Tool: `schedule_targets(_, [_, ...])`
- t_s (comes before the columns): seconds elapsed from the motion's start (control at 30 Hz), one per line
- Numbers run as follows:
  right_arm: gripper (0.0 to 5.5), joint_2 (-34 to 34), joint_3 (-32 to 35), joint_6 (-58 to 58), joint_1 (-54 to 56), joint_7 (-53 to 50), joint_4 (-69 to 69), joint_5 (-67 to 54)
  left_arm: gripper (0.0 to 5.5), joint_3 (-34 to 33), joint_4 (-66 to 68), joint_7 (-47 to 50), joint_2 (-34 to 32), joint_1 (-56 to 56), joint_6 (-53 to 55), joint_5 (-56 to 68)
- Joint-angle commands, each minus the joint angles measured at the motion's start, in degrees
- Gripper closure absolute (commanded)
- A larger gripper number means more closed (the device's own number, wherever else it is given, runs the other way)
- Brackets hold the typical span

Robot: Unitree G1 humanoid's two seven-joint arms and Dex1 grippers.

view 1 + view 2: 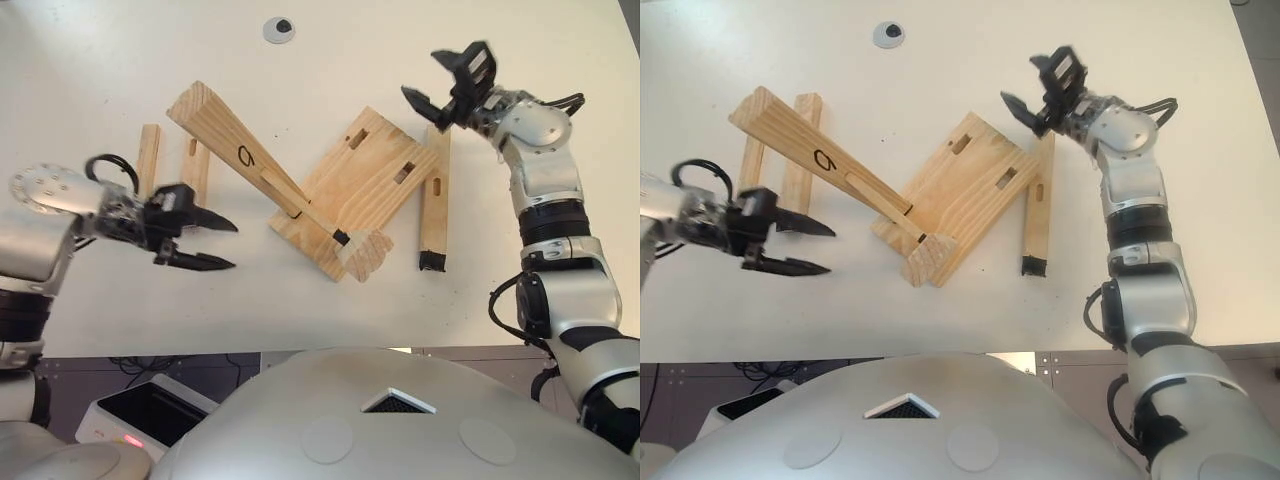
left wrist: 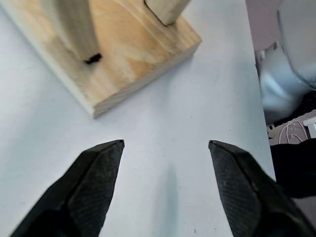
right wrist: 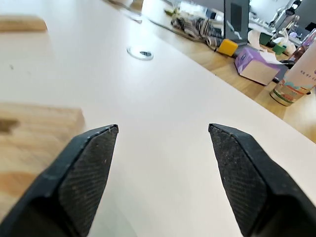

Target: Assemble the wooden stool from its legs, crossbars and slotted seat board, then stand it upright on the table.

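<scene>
Left eye view showed us the pale slotted wooden seat board (image 1: 375,165) flat mid-table. Two thick wooden legs stood fitted in it, joined by a crossbar, a third wooden leg (image 1: 436,200) lay loose just right, and two slim wooden sticks (image 1: 148,150) lay left. The left gripper (image 1: 230,246) and right gripper (image 1: 420,72) hung spread, empty. We judged about half the assembly done.

Seat board (image 2: 133,54) runs off left wrist view's edge; wooden pieces (image 2: 74,24) on it cropped, can't tell which parts. Its corner in right wrist view blurred, also cut off. Slotted wooden bar (image 1: 196,170) partly hidden behind thick wooden beam (image 1: 240,155). Small round disc (image 1: 279,29): a cable grommet in the tabletop.
</scene>
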State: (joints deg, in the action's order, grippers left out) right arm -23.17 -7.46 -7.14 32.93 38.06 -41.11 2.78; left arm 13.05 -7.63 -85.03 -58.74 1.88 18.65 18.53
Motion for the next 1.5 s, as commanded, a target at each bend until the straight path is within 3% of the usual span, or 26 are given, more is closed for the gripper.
schedule_targets(0.03, [2.11,-1.01,-2.33,-0.87,3.3,2.89,-4.24,2.69,2.34,5.95,-4.94,1.82,4.32,0.31,0.78,-2.62])
schedule_targets(0.23, [2.11,-0.61,-5.09,-1.73,2.37,12.41,-1.69,2.17,2.34,8.02,-3.57,7.33,13.73,5.33,3.92,-1.89])
schedule_targets(0.43, [2.11,0.13,-5.56,1.46,-0.25,16.32,3.81,0.53,2.34,6.72,3.7,10.76,13.33,7.01,-0.59,-6.78])
schedule_targets(0.63, [2.11,-4.17,-7.14,7.7,-5.79,24.08,15.11,-0.82,2.34,1.84,14.73,13.97,12.97,12.67,-7.81,-9.4])
schedule_targets(0.9, [2.11,-11.29,-10.77,17.6,-15.3,35.85,35.45,-5.3,2.34,-2.17,24.04,22.39,19.54,17.47,-17.98,-11.3])
schedule_targets(1.0, [2.11,-10.43,-7.91,19.3,-14.32,33.49,36.97,-7.36,2.34,-4.86,27.45,23.89,20.4,18.94,-21.68,-10.5])
schedule_targets(1.13, [2.11,-8.0,-0.92,19.51,-7.43,27.66,29.88,-10.96,2.34,-9.4,28.22,20.59,17.59,19.83,-21.09,-6.97])
schedule_targets(1.27, [2.11,-4.38,3.25,12.72,2.38,13.21,10.03,-7.55,2.34,-9.4,22.86,11.17,9.82,16.89,-14.68,-4.9])
schedule_targets(1.37, [2.11,0.26,-0.06,3.94,8.23,1.43,-7.15,-0.39,2.34,-4.7,15.89,3.75,3.66,11.61,-8.22,-6.09])
schedule_targets(1.5, [2.11,7.07,-4.84,-3.04,14.63,-9.06,-24.15,7.57,2.34,1.87,5.33,-0.86,3.55,6.03,-0.7,-4.52])
